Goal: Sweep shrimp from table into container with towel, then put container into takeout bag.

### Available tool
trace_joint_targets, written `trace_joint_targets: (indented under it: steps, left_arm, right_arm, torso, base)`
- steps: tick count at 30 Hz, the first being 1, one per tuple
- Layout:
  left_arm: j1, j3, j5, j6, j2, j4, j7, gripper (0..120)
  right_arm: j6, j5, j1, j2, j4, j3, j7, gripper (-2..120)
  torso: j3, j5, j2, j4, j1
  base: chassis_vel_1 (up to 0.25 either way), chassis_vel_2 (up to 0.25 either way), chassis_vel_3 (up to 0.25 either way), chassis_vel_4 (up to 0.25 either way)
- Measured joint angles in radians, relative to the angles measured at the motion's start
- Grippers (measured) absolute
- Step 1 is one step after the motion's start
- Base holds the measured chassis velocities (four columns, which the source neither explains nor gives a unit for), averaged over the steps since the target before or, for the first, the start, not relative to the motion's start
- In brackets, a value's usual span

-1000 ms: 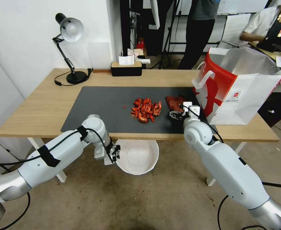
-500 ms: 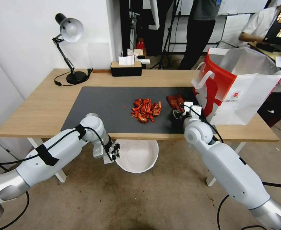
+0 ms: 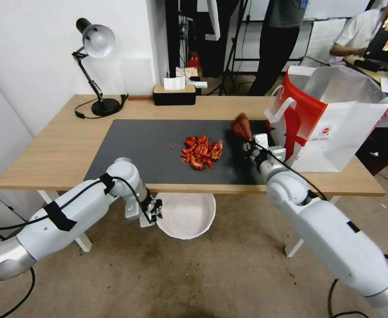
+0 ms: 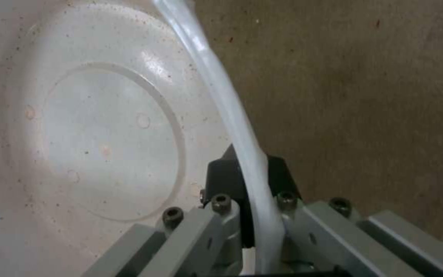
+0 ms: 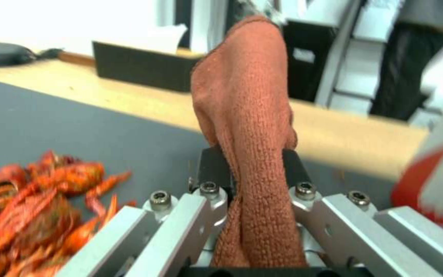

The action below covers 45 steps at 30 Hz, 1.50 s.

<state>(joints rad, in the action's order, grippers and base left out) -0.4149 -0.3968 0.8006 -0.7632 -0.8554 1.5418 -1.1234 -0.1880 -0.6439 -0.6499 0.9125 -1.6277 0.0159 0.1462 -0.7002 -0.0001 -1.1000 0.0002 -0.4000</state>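
Long light-wood table point(image 3: 61, 150) with dark grey mat point(image 3: 149, 150); black desk lamp point(image 3: 97, 70), tissue box point(image 3: 174, 93) at far edge.
Bright red-orange shrimp heap point(image 3: 201, 152) mid-mat; red-and-white paper takeout bag point(image 3: 330, 123) at right end; right gripper point(image 3: 249, 145) clamping rust-red towel point(image 3: 241, 125) aloft; left gripper point(image 3: 155, 211) pinching round white container point(image 3: 189, 217) rim below near edge.

Container point(image 3: 186, 216) far rim hidden under table point(image 3: 48, 150).

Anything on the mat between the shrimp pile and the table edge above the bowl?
Nothing visible: bare mat lies between the shrimp and the near edge, with the container held below by the left gripper.
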Motion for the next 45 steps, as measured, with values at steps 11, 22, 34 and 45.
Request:
trace_joint_targets:
  steps: [11, 22, 34, 45]
  left_arm:
    - [-0.002, 0.005, 0.004, 0.000, -0.003, -0.002, 0.001, 0]
    - [0.006, -0.008, 0.013, -0.003, -0.031, 0.000, 0.006, 0]
    - [0.054, -0.061, 0.023, -0.003, -0.052, 0.012, -0.010, 0]
    - [0.055, -0.075, 0.025, -0.008, -0.072, 0.000, -0.013, 0]
  right_arm:
    - [0.071, 0.004, 0.136, -0.098, 0.107, 0.106, -0.230, 7]
    - [0.127, 0.119, 0.307, -0.071, 0.331, 0.311, -0.402, 7]
    - [0.091, 0.155, 0.345, -0.032, 0.394, 0.338, -0.491, 7]
    - [0.073, 0.162, 0.343, -0.021, 0.406, 0.353, -0.551, 7]
  torso:
    - [0.000, 0.0001, 0.000, -0.0001, 0.000]
    - [0.000, 0.0002, 0.000, 0.0000, 0.000]
    - [0.000, 0.0001, 0.000, -0.0002, 0.000]
    - [0.000, -0.0001, 0.000, -0.0005, 0.000]
  base:
    - [0.000, 0.000, 0.000, 0.000]
    - [0.000, 0.000, 0.000, 0.000]
    - [0.000, 0.000, 0.000, 0.000]
    - [0.000, 0.000, 0.000, 0.000]
